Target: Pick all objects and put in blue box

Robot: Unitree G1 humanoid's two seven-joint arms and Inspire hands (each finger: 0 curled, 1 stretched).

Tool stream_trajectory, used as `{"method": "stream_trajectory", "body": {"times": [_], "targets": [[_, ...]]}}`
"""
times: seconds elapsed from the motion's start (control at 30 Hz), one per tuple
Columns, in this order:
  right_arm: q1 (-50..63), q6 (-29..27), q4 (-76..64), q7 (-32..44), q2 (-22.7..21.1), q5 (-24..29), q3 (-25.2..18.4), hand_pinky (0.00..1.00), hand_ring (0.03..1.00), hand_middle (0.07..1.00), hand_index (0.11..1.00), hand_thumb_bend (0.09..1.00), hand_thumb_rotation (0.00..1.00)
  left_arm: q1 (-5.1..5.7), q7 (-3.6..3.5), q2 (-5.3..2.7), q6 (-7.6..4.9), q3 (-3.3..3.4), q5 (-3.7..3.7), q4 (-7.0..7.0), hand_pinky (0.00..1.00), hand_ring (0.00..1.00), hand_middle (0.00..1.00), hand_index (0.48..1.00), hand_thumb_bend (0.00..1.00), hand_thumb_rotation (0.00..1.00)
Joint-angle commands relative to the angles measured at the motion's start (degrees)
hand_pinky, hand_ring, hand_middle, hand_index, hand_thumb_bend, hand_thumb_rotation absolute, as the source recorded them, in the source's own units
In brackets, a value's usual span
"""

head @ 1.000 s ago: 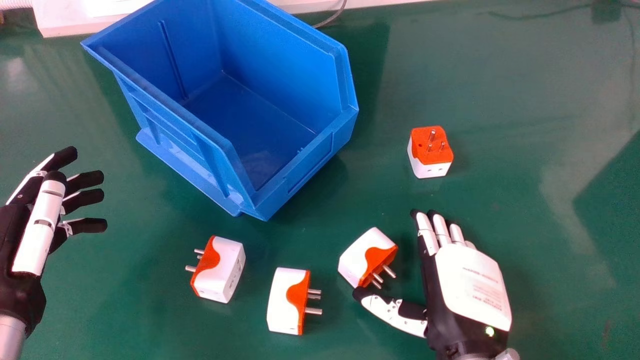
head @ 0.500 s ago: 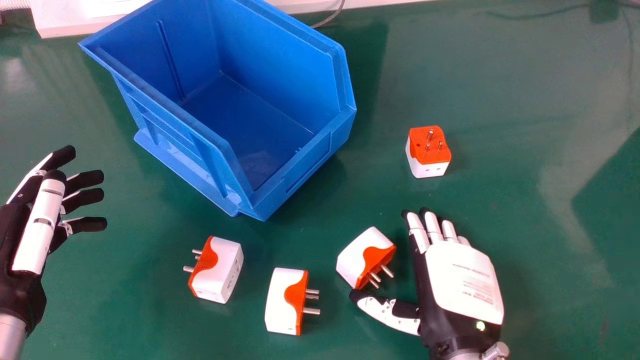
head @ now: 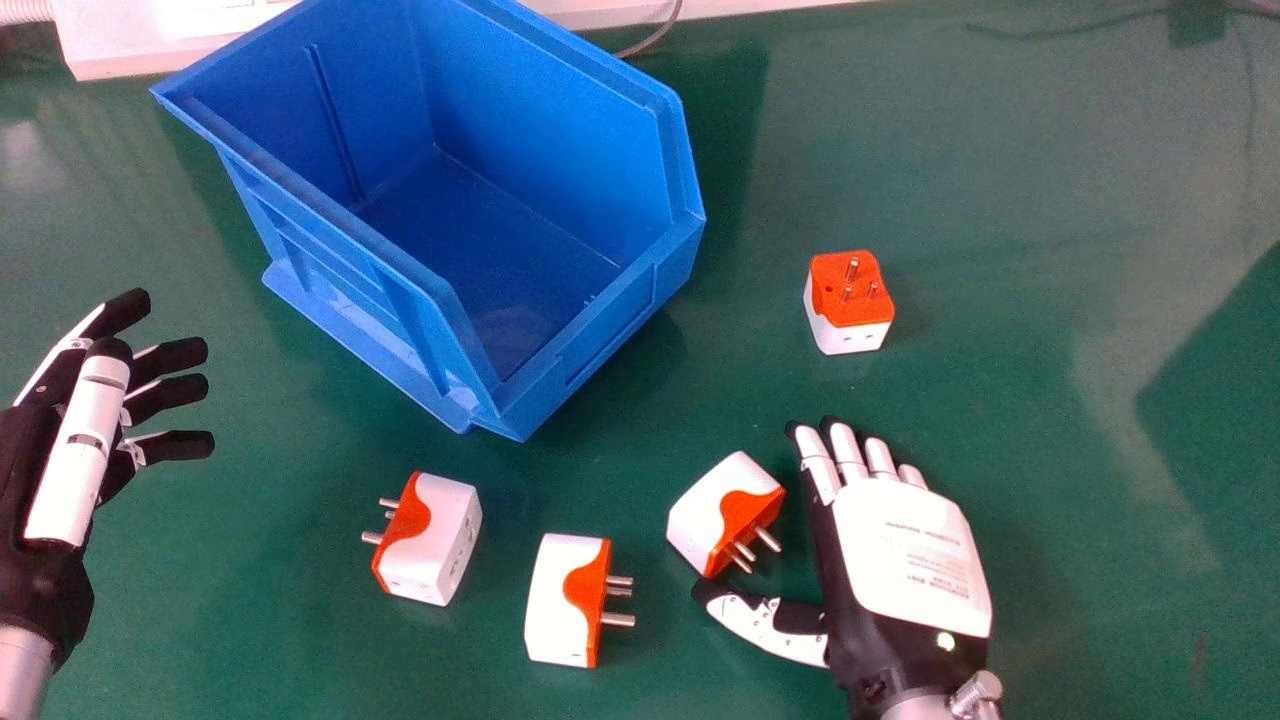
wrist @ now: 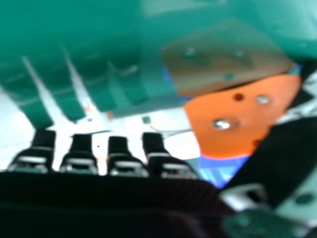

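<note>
My right hand (head: pixel 900 560) lies low over the table with straight fingers; its thumb stretches left, the tip just below a white-and-orange plug adapter (head: pixel 705 515). That adapter's orange face (wrist: pixel 237 119) appears beside the thumb in the right hand view, where the hand's fingers (wrist: pixel 119 156) are straight. Two more adapters, one (head: pixel 568 600) and another (head: pixel 428 540), lie farther left, and one (head: pixel 850 302) stands pins up behind the right hand. The blue box (head: pixel 575 355) holds nothing visible. At the left edge, my left hand (head: pixel 75 450) is open with nothing in it.
A white object (head: pixel 120 45) lies along the table's far edge behind the box, with a thin cable (head: pixel 655 38) beside it. Green table surface (head: pixel 1000 250) extends to the right of the box.
My right hand has moved left, bringing its fingers nearer the adapter. The head view has shifted slightly, so the table's things appear a little farther left. The left hand stays put.
</note>
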Motion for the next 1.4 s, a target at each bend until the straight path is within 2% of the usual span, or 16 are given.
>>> {"method": "stream_trajectory", "body": {"times": [0.0,0.23,0.47,0.7,0.77,1.37], "targets": [[-0.76,0.1,0.52,3.03,-0.2,-0.52,2.05,0.93,0.971,0.968,0.928,0.509,0.54,-0.13,0.0,0.59,-0.18,0.53,-0.51,-1.23,0.65,0.78,0.79,0.894,0.12,0.91],[-2.54,0.72,1.02,4.63,-1.23,-2.08,3.44,0.93,0.969,0.966,0.924,0.506,0.53,-0.4,0.13,0.55,-0.57,0.37,-0.19,-0.66,0.65,0.78,0.79,0.894,0.12,0.91],[-3.7,0.1,1.92,3.92,-1.46,-1.51,4.02,0.91,0.956,0.954,0.908,0.501,0.54,-0.16,0.35,0.4,-0.32,0.21,0.0,-1.57,0.66,0.78,0.79,0.894,0.11,0.91],[-4.71,-0.56,2.99,3.26,-1.17,-1.19,4.8,0.9,0.951,0.947,0.896,0.504,0.53,-0.55,0.26,0.6,-0.5,0.24,0.13,-0.78,0.66,0.77,0.78,0.893,0.11,0.91],[-4.82,-0.74,2.96,3.1,-1.13,-1.09,5.07,0.9,0.952,0.946,0.895,0.506,0.54,-0.5,0.26,0.6,-0.43,0.23,0.18,-0.91,0.66,0.77,0.78,0.893,0.11,0.91],[-5.3,-1.74,2.44,3.98,-0.76,-0.07,5.92,0.9,0.953,0.942,0.898,0.493,0.47,-0.66,0.17,0.67,0.1,0.09,0.05,-1.31,0.67,0.77,0.78,0.892,0.11,0.9]]}}
